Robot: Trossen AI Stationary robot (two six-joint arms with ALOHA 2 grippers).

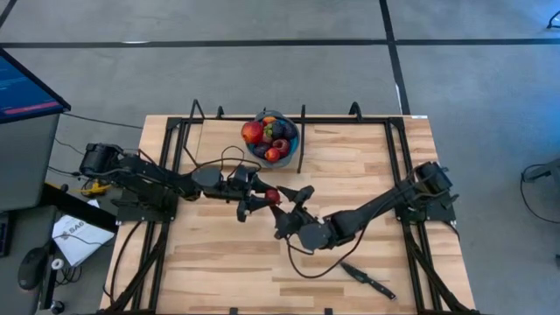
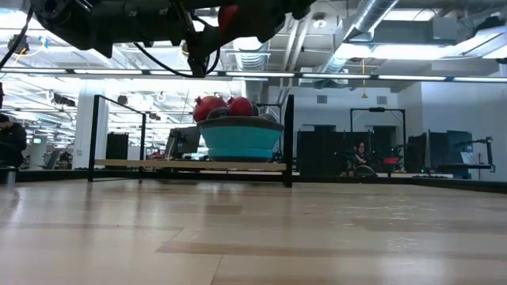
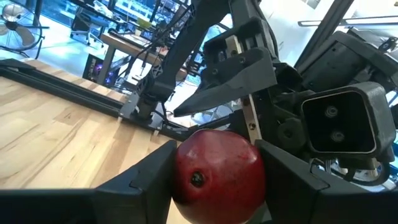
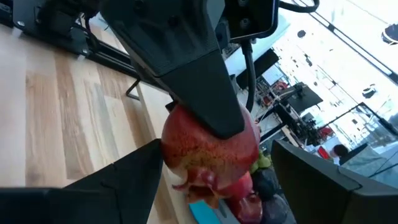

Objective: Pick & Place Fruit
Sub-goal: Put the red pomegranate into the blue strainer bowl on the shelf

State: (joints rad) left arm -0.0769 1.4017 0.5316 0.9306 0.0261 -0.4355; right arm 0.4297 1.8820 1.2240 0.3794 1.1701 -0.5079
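A red pomegranate-like fruit (image 1: 272, 196) hangs in the air over the middle of the table, with my left gripper (image 3: 216, 155) shut on it. My right gripper (image 4: 216, 149) faces it from the table's right, open, with one finger on each side of the same fruit (image 4: 208, 146). In the low view the fruit (image 2: 228, 14) shows high above the tabletop. Several more fruit (image 1: 267, 133), mostly red and dark purple, are piled in the blue bowl (image 1: 296, 140) at the table's far edge. My left gripper pinches the red fruit's two opposite sides (image 3: 183, 171) between its two fingers. The fingers lie about level and come from the table's left. The fruit is lifted clear of the table, its stem-end dimple (image 3: 197, 179) turned toward the wrist. My right gripper: one finger (image 4: 134, 174) stands close against the fruit's side, and I cannot tell whether it touches.
A black-handled knife (image 1: 367, 278) lies on the table near the front right. Black frame rails (image 1: 175, 149) run along the table's left, right and far sides. Bare wood lies at the front left.
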